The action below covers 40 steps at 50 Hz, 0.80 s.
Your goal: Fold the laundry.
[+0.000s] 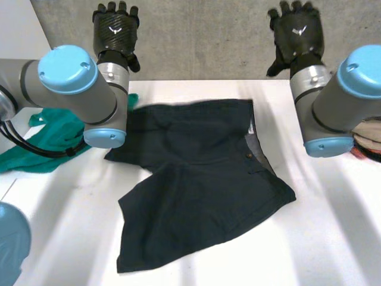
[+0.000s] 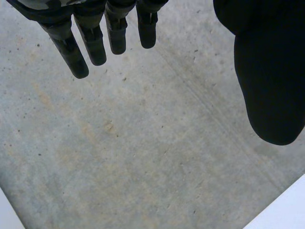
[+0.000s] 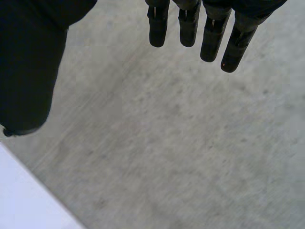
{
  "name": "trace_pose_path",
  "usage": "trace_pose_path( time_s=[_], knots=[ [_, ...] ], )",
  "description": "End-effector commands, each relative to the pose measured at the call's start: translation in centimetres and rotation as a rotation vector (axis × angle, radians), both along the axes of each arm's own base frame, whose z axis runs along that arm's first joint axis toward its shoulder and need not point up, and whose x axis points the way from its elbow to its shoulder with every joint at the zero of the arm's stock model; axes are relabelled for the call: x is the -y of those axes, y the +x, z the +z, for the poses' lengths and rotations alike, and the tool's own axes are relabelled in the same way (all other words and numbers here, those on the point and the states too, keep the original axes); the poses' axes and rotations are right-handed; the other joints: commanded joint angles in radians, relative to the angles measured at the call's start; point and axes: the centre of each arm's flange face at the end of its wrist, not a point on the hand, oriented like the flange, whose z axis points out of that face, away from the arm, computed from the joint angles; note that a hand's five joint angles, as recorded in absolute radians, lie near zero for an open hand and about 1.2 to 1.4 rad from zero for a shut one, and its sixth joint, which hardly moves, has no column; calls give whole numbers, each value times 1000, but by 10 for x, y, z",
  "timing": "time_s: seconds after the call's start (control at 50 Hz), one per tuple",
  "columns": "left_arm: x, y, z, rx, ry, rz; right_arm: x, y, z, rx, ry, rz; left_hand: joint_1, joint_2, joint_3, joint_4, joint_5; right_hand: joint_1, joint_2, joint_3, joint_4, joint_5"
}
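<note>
I judge the folding is hardly begun: the dark shorts (image 1: 202, 190) lie spread and a little twisted in the middle of the worktop (image 1: 333, 238), with no neat fold that I can see. A green cloth (image 1: 53, 134) lies at the left, partly under my left arm. My left hand (image 1: 115, 30) and right hand (image 1: 296, 30) are both released, fingers straight, raised at the far side. Bare worktop lies right of the shorts, so there is room to move.

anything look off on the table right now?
The dark shorts lie skewed and rumpled on the white table, not squared for folding. A green garment sits bunched at the table's left edge, partly hidden by the left arm. Left robot hand and right robot hand are open, off the cloth.
</note>
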Motion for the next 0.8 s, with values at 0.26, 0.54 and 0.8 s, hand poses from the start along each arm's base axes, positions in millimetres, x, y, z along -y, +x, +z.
trace_pose_path(
  time_s=[0.26,0.54,0.8],
  knots=[
    [-146,41,-6,78,257,-100,-112,-42,-11,-327,400,205,279,259,254,264,246,-14,-31,-22,-46,-51],
    [-263,60,-87,273,788,-235,-147,-70,-104,-688,555,369,455,436,430,440,422,192,174,183,160,155],
    [-278,71,-122,387,951,-206,-127,-65,-150,-684,541,376,300,280,275,285,267,652,634,643,620,614]
  ],
)
